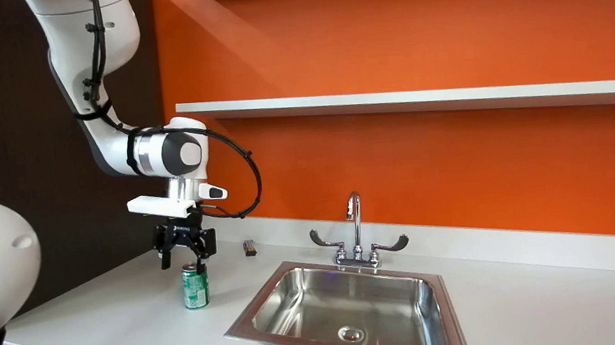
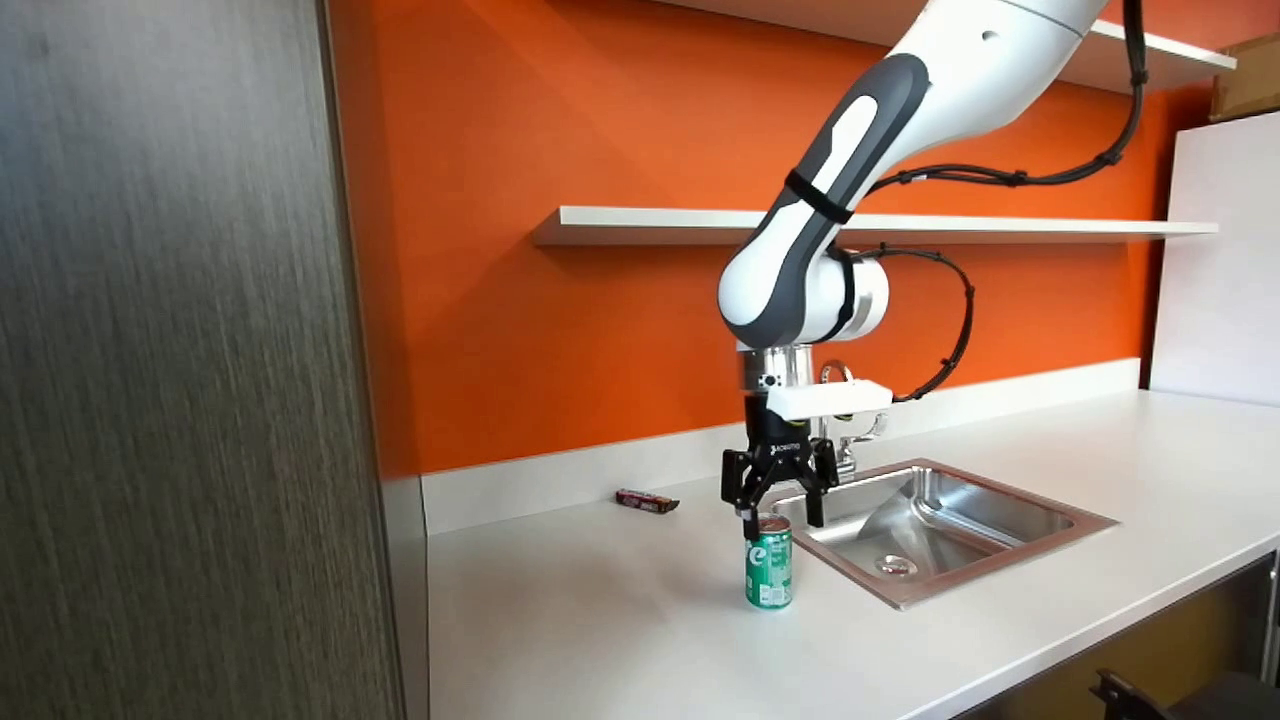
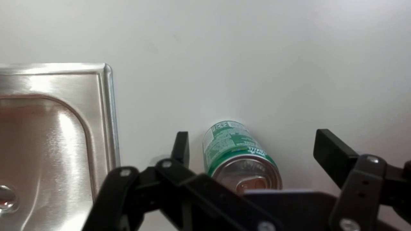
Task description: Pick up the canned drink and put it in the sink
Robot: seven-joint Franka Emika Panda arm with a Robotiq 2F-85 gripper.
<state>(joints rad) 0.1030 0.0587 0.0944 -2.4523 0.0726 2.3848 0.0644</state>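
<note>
Green cylindrical drink can (image 1: 195,289) w/ silvery top, upright on flat white countertop (image 1: 121,321), lwr left of frame in an exterior view. Black two-fingered gripper (image 1: 183,263) near can top, unclenched, jaws spread. Rect. stainless-steel sink (image 1: 264,296) btm ctr, right of can, not touching.

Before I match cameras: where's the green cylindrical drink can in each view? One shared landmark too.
In an exterior view: the green cylindrical drink can is left of centre, lower half.
In an exterior view: the can is right of centre, lower half.
Wrist view: the can is below centre, slightly right.
Shared landmark: the rectangular stainless-steel sink, extending right of the can in both exterior views, left of it in the wrist view.
</note>
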